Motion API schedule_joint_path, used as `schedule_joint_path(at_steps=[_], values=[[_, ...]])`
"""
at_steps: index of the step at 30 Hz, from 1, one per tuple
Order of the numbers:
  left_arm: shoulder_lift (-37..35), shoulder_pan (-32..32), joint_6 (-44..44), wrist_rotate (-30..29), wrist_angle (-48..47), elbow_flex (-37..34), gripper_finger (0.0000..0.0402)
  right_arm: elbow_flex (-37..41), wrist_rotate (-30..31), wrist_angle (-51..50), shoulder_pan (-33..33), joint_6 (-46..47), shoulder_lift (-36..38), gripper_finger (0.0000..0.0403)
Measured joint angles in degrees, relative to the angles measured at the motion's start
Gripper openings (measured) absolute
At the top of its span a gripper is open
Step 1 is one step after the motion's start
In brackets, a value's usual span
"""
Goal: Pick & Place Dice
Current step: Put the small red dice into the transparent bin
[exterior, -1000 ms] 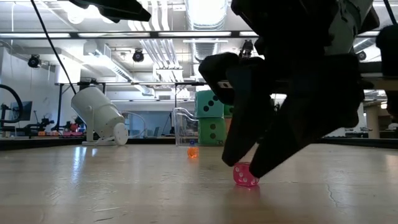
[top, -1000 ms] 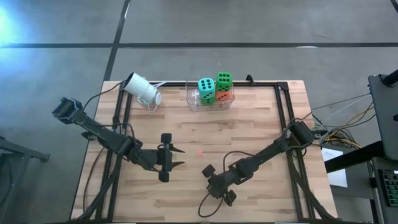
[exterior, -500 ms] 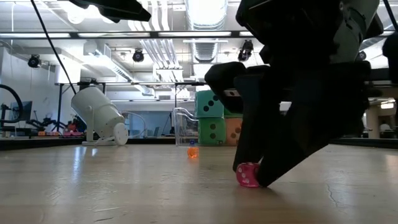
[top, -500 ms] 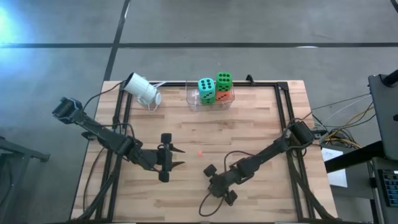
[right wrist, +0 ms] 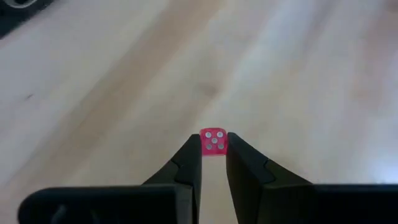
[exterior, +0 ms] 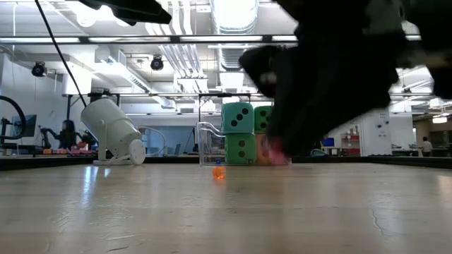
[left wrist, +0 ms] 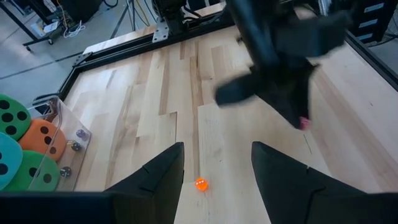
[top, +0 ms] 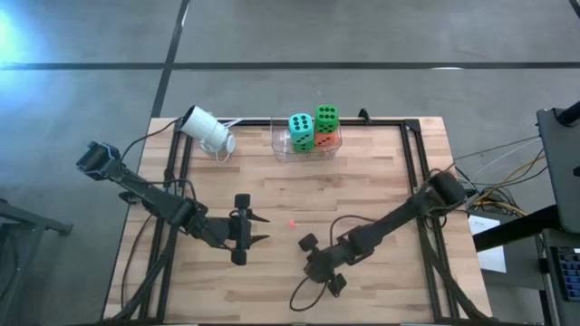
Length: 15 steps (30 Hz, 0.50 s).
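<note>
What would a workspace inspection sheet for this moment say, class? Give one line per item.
Surface: wooden table, black frame.
Job's things: large dice stacked in a clear bin; tiny orange die loose on the wood; pink die pinched between the right end effector's fingertips, off the table in the low view.
Clutter: white cup on its side.
End effectors: left end effector open, near the orange die.
Cables: black loop at the right arm.
Surroundings: workshop, concrete floor.

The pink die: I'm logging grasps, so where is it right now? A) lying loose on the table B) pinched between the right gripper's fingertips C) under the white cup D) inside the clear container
B: the right wrist view shows the pink die clamped at the tips of the right gripper.
</note>
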<state>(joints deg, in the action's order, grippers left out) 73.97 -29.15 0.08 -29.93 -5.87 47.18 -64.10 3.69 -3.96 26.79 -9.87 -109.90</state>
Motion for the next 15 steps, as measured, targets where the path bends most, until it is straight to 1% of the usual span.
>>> schedule_joint_path(at_steps=[5, 8, 12, 15], values=[[0.0, 0.0, 0.03, -0.02, 0.14, 0.0, 0.0193, 0.53, 8.24, -8.88, -1.64, 0.04, 7.82, 0.0046], [0.0, -0.02, 0.04, -0.02, 0.22, 0.0, 0.0191, 1.74, 13.28, -10.56, -4.35, 1.05, 12.5, 0.0046], [0.0, -0.01, 0.04, 0.0, 0.33, 0.0, 0.0189, 4.77, 18.38, -10.94, -10.29, 2.22, 17.52, 0.0046], [0.0, 0.0, 0.04, 0.0, 0.31, 0.0, 0.0189, 7.16, 18.86, -10.71, -16.44, 2.19, 21.26, 0.0048]])
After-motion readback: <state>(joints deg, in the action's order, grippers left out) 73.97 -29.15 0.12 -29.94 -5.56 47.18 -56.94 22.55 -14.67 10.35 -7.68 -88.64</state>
